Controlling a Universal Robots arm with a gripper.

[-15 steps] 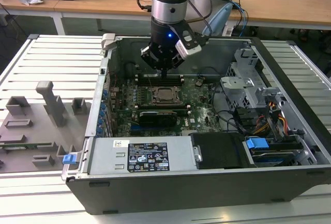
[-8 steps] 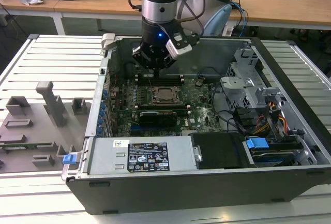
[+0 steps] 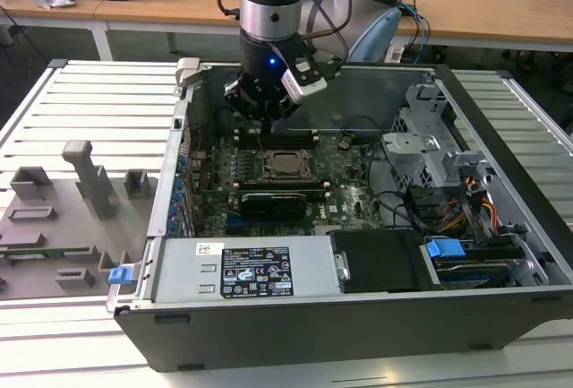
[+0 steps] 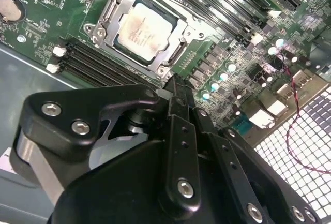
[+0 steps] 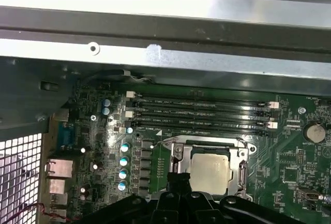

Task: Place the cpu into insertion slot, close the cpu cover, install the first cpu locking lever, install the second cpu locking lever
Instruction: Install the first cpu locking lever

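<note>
The pincer (image 4: 176, 87), tips together and empty, hangs beside one corner of the closed cover (image 4: 109, 13), whose seated cpu (image 4: 140, 30) lies toward the exterior view's right.

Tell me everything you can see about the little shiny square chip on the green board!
The cpu is a small flat square with a pale silvery-beige metal top, slightly smudged. It lies flat in the insertion slot of the green motherboard, and the silvery cpu cover frames its edges. Nothing rests on its top. The hand has its tip beside one corner of the socket, off the chip.
</note>
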